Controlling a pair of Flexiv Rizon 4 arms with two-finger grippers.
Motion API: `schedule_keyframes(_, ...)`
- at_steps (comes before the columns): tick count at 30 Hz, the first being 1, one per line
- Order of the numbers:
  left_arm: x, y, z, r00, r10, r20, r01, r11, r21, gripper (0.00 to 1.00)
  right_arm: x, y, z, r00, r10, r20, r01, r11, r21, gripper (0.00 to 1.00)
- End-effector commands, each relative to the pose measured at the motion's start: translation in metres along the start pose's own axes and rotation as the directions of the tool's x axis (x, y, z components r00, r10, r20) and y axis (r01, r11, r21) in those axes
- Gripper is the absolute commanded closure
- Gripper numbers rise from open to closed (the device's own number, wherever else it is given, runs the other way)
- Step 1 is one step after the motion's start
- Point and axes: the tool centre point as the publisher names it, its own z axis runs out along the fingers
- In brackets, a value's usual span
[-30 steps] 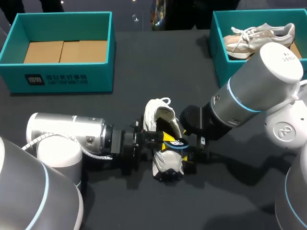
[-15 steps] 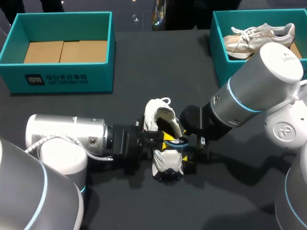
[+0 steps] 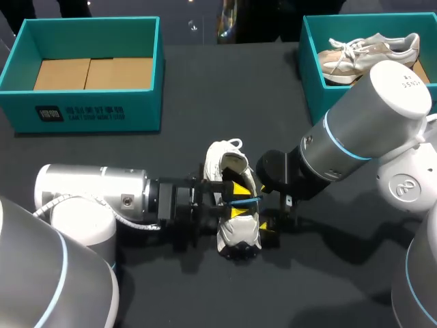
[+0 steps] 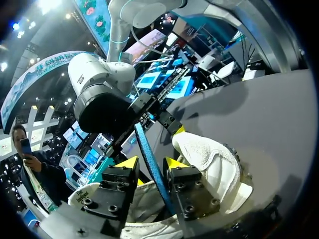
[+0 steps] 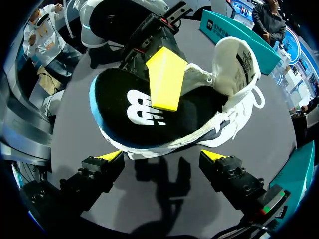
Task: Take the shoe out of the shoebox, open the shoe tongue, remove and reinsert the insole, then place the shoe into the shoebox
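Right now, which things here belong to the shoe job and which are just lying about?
Job: white shoe, black insole, empty shoebox.
Lying about: second shoebox, beige shoe inside it.

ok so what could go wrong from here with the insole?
1. The left fingers are part open around the insole's thin edge, so it may slip or twist out.
2. The right fingers are open and just short of the shoe, not holding it. A pull on the insole could drag or tip the shoe.
3. The tongue stands up beside the insole and might fold back over the opening.
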Motion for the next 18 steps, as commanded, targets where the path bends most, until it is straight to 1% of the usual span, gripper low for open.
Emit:
schedule_keyframes(1,-0.001,-0.007,-0.004,1.000,0.000,-0.011,0.000,1.000,0.006,0.76,0.001,0.000,0.001,1.000,0.000,0.003,0.000,1.000,0.000,0.00)
schedule_keyframes(2,-0.001,-0.009,-0.003,1.000,0.001,-0.015,-0.001,1.000,0.008,0.83,0.001,0.000,0.001,1.000,0.000,0.003,0.000,1.000,0.000,0.00)
schedule_keyframes(4,0.000,-0.010,-0.003,1.000,0.001,-0.024,-0.001,1.000,0.005,1.00,0.001,0.000,0.001,1.000,0.000,0.003,0.000,1.000,0.000,0.00)
schedule_keyframes(11,0.010,-0.003,0.001,0.998,0.027,-0.063,-0.029,0.999,-0.030,1.00,0.001,0.000,0.001,1.000,0.000,0.003,0.000,1.000,0.000,0.00)
schedule_keyframes(18,0.016,0.012,0.000,0.992,0.084,-0.097,-0.090,0.994,-0.055,1.00,0.001,0.000,0.001,1.000,0.000,0.003,0.000,1.000,0.000,0.00)
